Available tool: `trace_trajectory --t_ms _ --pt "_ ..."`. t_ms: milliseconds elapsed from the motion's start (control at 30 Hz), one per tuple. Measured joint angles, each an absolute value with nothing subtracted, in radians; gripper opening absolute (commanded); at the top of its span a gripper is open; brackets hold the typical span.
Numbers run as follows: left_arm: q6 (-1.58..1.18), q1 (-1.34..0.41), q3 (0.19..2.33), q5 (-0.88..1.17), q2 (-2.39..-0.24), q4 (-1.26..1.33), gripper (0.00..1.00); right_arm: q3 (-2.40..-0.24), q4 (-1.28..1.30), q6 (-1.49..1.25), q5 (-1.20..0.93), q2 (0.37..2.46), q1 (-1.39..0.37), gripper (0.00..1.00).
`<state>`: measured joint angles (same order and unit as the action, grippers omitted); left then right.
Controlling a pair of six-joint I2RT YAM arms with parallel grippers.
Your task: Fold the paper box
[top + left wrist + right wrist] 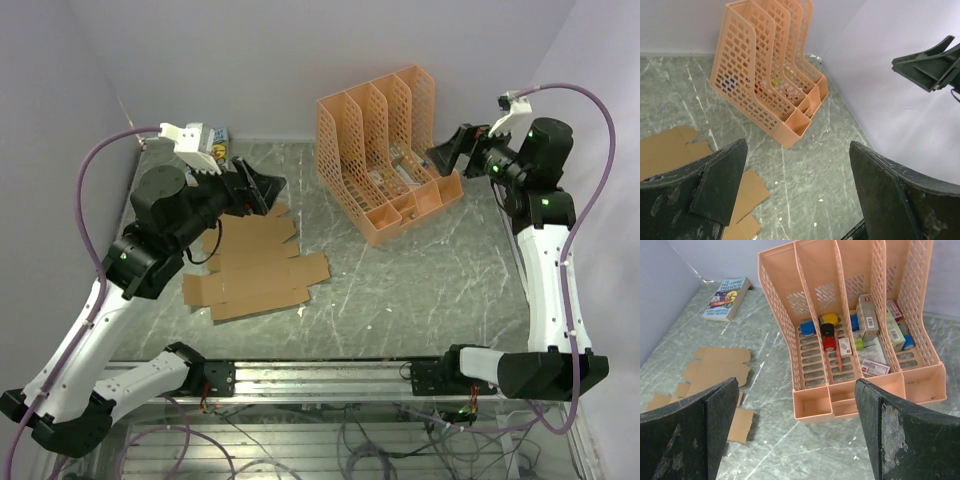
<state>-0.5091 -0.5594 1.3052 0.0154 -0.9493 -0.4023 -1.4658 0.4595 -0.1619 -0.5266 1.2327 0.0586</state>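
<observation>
Box: paper box (255, 270) lies flat and unfolded on the bench (420, 290), left of centre.
Left gripper (262, 192): jaws wide, holding nothing, raised over the box's far edge.
Right gripper (449, 156): jaws wide, holding nothing, raised beside the orange rack (385, 150).

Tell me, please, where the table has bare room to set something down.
The widest bare patch of table lies between the flat cardboard, the orange rack, the right arm and the near edge. A narrower strip runs between cardboard and rack. The far-left corner is crowded: book, left gripper, cardboard.
</observation>
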Motion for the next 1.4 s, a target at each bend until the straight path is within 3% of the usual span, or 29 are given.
trace_trajectory --t_ms 433,700,900,1233,1400 --pt "-0.503 -0.558 1.171 0.002 -0.897 -0.414 0.95 -1.387 0.448 -0.170 -0.591 1.221 0.059 1.00" --pt "-0.466 -0.558 1.120 -0.035 -0.870 -0.414 0.95 -1.176 0.391 -0.028 -0.835 1.207 -0.076 0.99" --pt "-0.476 -0.535 0.929 -0.041 -0.818 -0.401 0.94 -0.930 0.241 -0.073 -1.044 1.301 -0.121 0.98" --pt "-0.665 -0.525 0.670 0.027 -0.652 -0.255 0.94 -0.859 0.197 -0.020 -0.868 1.426 -0.327 0.91" --pt "-0.729 -0.525 0.611 0.043 -0.635 -0.220 0.95 -0.828 0.133 -0.091 -0.800 1.526 -0.362 0.80"
